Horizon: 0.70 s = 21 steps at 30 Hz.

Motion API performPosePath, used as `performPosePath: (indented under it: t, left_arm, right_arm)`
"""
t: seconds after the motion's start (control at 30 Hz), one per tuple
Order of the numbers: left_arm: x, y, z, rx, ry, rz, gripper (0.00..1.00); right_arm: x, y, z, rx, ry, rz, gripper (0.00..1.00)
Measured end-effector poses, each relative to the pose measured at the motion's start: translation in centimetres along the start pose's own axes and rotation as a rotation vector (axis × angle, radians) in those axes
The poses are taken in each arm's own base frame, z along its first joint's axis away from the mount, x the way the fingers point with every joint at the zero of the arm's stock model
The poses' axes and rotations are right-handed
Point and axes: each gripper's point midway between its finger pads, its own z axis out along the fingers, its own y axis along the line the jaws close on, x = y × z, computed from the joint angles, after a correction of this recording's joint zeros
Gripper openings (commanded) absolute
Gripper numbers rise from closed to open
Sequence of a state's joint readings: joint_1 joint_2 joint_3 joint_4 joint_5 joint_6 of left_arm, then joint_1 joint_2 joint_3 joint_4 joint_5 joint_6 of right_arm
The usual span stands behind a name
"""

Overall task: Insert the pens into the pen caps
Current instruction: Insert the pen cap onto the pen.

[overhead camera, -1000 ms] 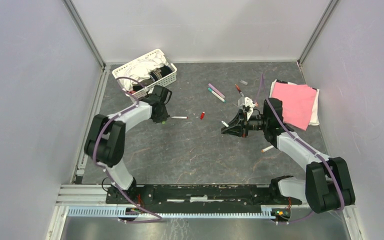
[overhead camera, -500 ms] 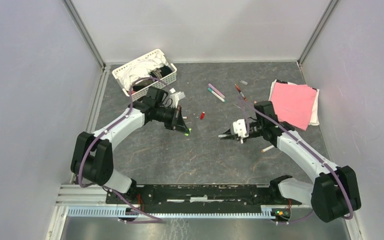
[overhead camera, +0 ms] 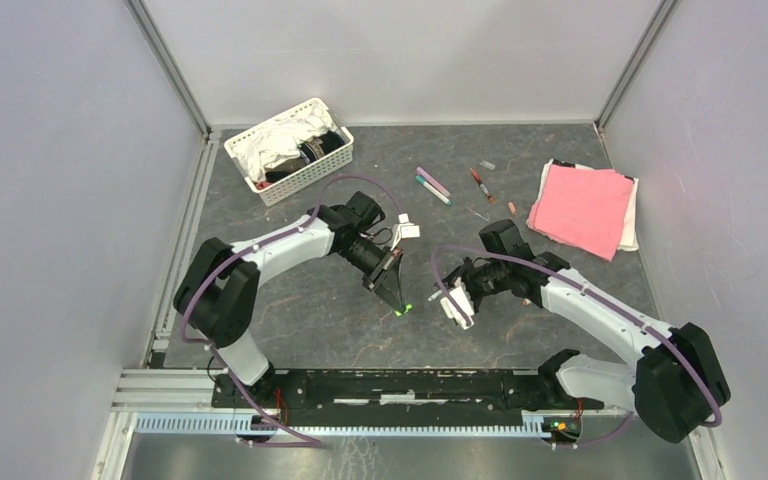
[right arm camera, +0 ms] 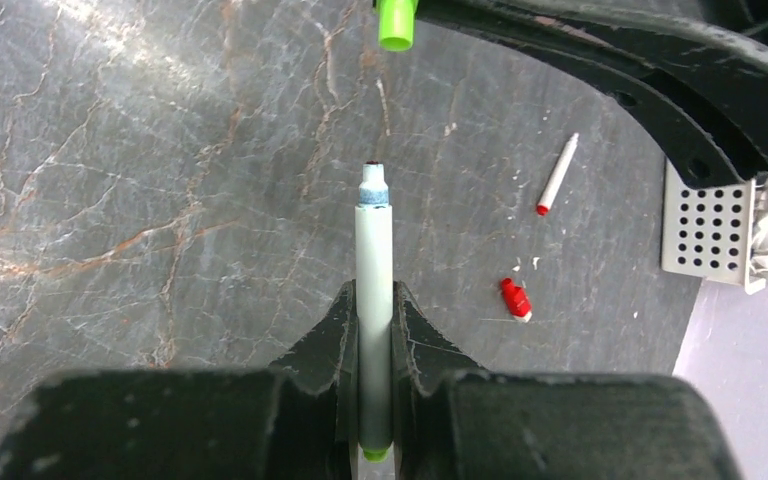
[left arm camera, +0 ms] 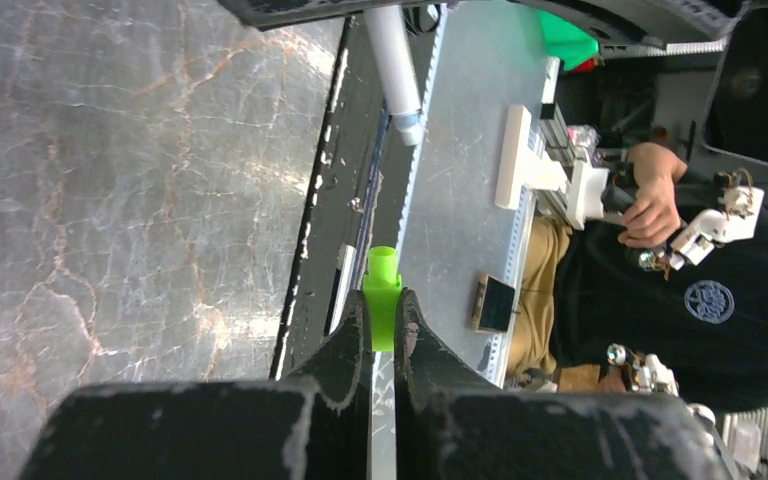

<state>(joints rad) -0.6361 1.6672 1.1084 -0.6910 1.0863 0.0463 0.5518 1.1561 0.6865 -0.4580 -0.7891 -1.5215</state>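
Alignment was the step in hand: the left gripper (left arm camera: pixel 382 312) pinched a short bright-green plastic cap (left arm camera: pixel 382 285), its open mouth poking past the fingertips, while the right gripper (right arm camera: pixel 373 300) pinched a pale-barrelled marker pen (right arm camera: pixel 374 240) with its bare tip pointing outward. Both were held above the dark stone-patterned table (overhead camera: pixel 360 330), towards its front edge, with tip and mouth facing each other but apart. In the right wrist view the cap sat slightly off the pen's line.

The next move, I judged, called for bringing the 2 onto 1 axis, then a straight push along it. Room between the arms looked ample — a loose red cap (right arm camera: pixel 515 298) and a red-tipped white pen (right arm camera: pixel 557 175) lay on the table off to one side. The white plastic basket (overhead camera: pixel 290 150) and folded pink cloth (overhead camera: pixel 582 205) were well apart.
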Motion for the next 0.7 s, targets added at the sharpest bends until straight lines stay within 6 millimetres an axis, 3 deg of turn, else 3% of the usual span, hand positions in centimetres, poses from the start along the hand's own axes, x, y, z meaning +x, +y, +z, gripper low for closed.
performPosePath:
  t: [0.23, 0.7]
  left_arm:
    - [0.3, -0.5, 0.9, 0.053, 0.045, 0.001, 0.02]
    - [0.4, -0.2, 2.3, 0.092, 0.089, -0.01, 0.02]
  right_arm:
    - [0.4, 1.5, 0.8, -0.03, 0.024, -0.018, 0.0]
    - [-0.6, 0.8, 1.5, -0.008, 0.002, -0.015, 0.0]
